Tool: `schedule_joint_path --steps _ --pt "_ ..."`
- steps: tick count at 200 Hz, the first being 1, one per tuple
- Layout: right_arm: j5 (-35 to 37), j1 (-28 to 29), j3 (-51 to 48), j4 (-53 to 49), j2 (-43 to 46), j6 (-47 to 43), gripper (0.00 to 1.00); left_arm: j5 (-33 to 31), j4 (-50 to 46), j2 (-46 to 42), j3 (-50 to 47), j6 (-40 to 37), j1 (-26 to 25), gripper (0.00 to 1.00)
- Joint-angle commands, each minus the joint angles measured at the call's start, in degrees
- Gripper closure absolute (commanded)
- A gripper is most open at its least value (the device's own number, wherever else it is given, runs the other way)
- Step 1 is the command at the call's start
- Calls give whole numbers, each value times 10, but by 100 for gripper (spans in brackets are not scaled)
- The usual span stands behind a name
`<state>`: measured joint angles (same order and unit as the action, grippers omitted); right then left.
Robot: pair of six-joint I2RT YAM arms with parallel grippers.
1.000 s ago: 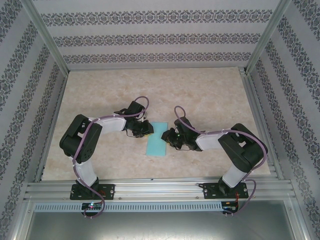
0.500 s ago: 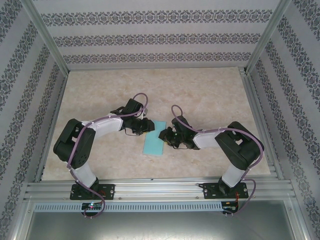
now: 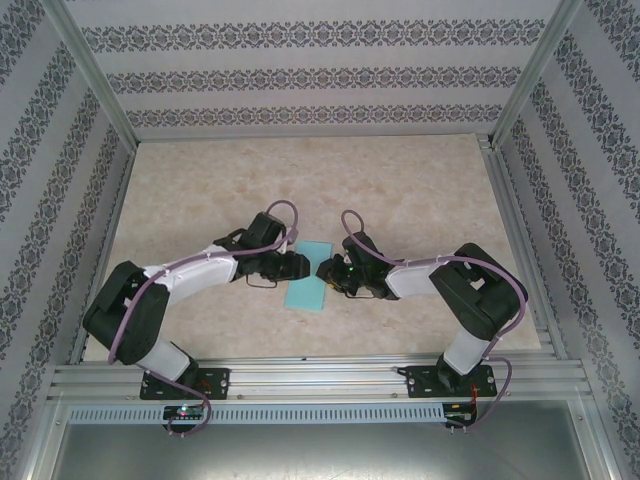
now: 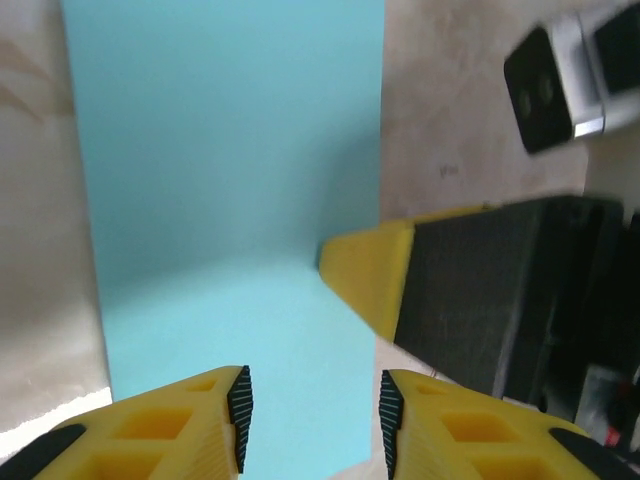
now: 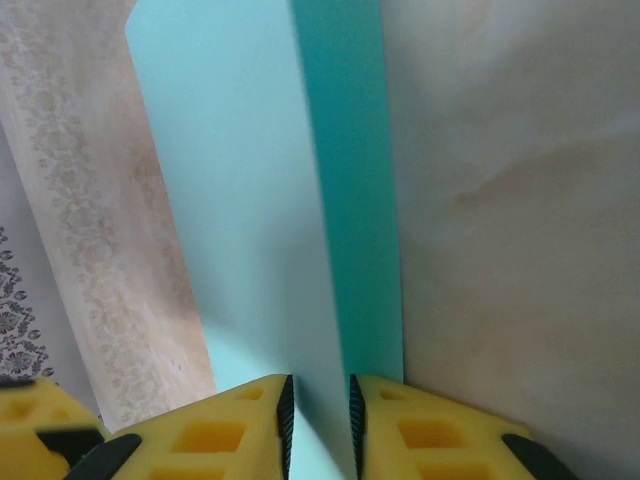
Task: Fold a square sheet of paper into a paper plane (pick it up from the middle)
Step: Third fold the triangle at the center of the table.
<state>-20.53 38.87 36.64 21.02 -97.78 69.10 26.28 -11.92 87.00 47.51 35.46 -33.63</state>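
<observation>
worktop of pale marbled stone lies between patterned walls, and both arms reach in over its middle. flat between them lies the square sheet of paper, which reads as a long narrow strip rather than a square. from that i judge the first lengthwise fold is made and its crease is being set, with the nose folds not yet begun. the left pincer hangs over the strip's left side, jaws moderately apart with nothing between them and the paper bare below. the right pincer sits at the opposite long edge, one yellow fingertip touching that edge. its jaws stand at a narrow slit, and the line between the paper's light and dark bands runs into it. whether it pinches a layer or merely presses down, i cannot tell. next, i'd judge, a corner at one short end must be lifted and turned to the centre line. that calls for one pincer pinning the strip so the thin paper doesn't slide.
</observation>
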Motion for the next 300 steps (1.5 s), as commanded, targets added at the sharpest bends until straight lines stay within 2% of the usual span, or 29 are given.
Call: schedule_joint_path --steps 1,33,66,103,147,165,186,232,262,287,300 --pt "-14 2 11 -12 5 -1 79 -55 28 -47 -34 -51 -40 56" --pt "-21 0 24 -31 13 -1 86 -169 6 -108 -74 -145 -140 53" --pt "-22 0 39 -69 24 -13 88 -272 -24 -101 -86 -217 -223 54" --pt "-22 0 47 -88 26 -19 88 -357 -56 -46 -57 -251 -275 52" --pt "-21 0 46 -95 27 -18 88 -434 -54 11 -19 -262 -307 49" --pt "-21 -1 47 -98 25 -19 87 -441 -50 23 -9 -262 -309 50" --pt "-20 -1 45 -101 25 -20 86 -441 -49 28 0 -263 -309 55" --pt "-15 -5 43 -117 32 -31 84 -447 -55 23 -1 -250 -309 87" --pt "-16 -9 41 -119 35 -33 82 -447 -59 16 -1 -244 -308 100" --pt "-19 -10 42 -118 37 -37 81 -438 -62 13 1 -243 -307 100" --pt "-20 -12 44 -124 43 -43 74 -429 -67 11 6 -243 -305 100"
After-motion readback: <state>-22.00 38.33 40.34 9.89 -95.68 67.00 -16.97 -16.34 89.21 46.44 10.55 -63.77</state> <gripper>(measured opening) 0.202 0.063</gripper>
